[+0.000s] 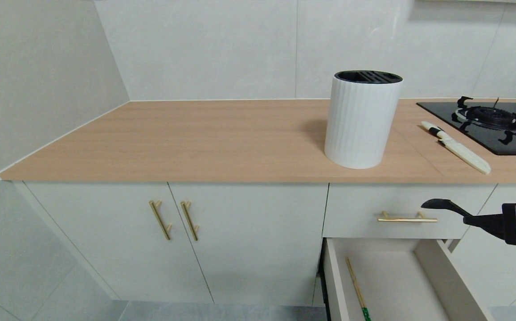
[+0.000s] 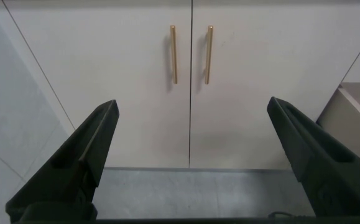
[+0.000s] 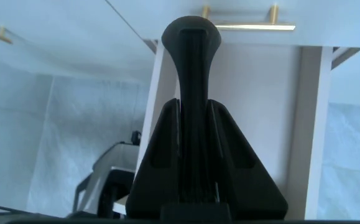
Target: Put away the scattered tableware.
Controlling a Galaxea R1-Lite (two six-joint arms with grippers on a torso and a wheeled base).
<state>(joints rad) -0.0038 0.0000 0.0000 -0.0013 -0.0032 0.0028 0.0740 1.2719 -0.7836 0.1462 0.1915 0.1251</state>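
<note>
Right gripper [image 1: 478, 220] clamps a black utensil [image 1: 440, 205] over the open drawer [image 1: 334, 276] holding chopsticks [image 1: 355, 283]. I see left gripper [image 2: 192, 106] spread wide, facing cabinet doors [image 2: 136, 93]. Knife [image 1: 456, 147] lies on wood counter [image 1: 195, 138] between white holder [image 1: 360, 120] and hob [image 1: 485, 120].

head: high, facing counter [image 1: 195, 142] | wrists: low, facing cabinets [image 2: 105, 62] | shared: drawer [image 1: 331, 276]

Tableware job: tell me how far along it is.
Done: the lower drawer is open and chopsticks lie inside it.
In hand: the right gripper is shut on a black utensil, held in front of the closed upper drawer, above the open one.
Left: the knife lies on the countertop beside the stove. The left gripper is open and empty, facing the cabinet doors.
</note>
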